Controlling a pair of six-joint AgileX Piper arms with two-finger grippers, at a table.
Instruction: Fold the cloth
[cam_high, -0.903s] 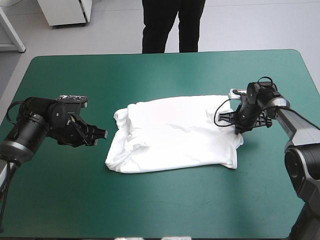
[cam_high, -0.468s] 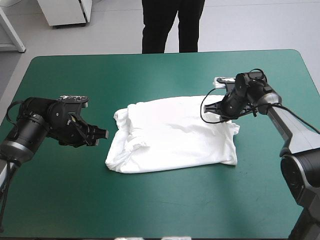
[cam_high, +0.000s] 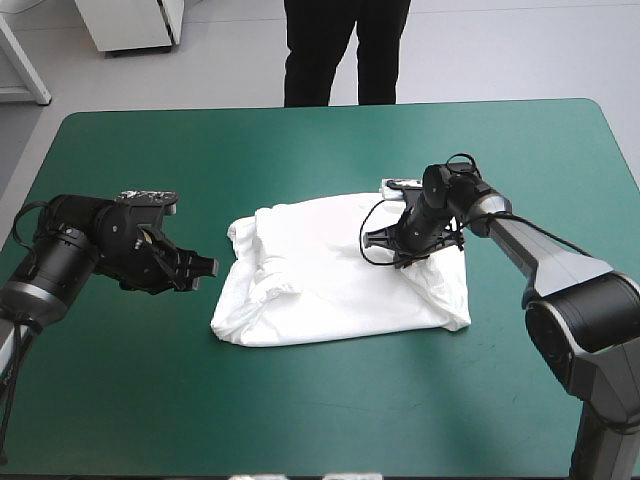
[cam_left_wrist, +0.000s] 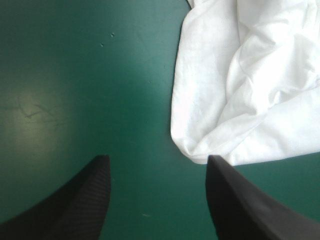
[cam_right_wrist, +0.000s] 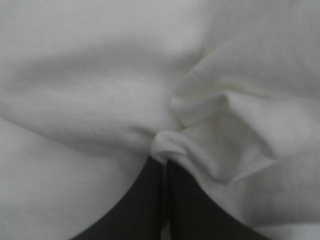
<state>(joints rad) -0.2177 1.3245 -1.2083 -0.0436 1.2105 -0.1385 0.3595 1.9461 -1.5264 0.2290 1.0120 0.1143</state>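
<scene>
Your T-shirt (cam_high: 330, 275) lies spread in a rumpled, roughly rectangular shape at the middle of the teal-green worktop (cam_high: 300, 150). Your right pincer (cam_right_wrist: 164, 164) is down on the shirt's right-hand part, inside its edge. Its black fingers are pressed together on a small puckered fold, and white cloth fills everything ahead of and beside it. Your left pincer (cam_left_wrist: 157, 160) is spread, well above the bare cover just beside the shirt's left edge. Only cover shows between its fingers. The shirt's nearest creased corner lies just ahead of one fingertip (cam_left_wrist: 216, 162), but the two do not touch.
</scene>
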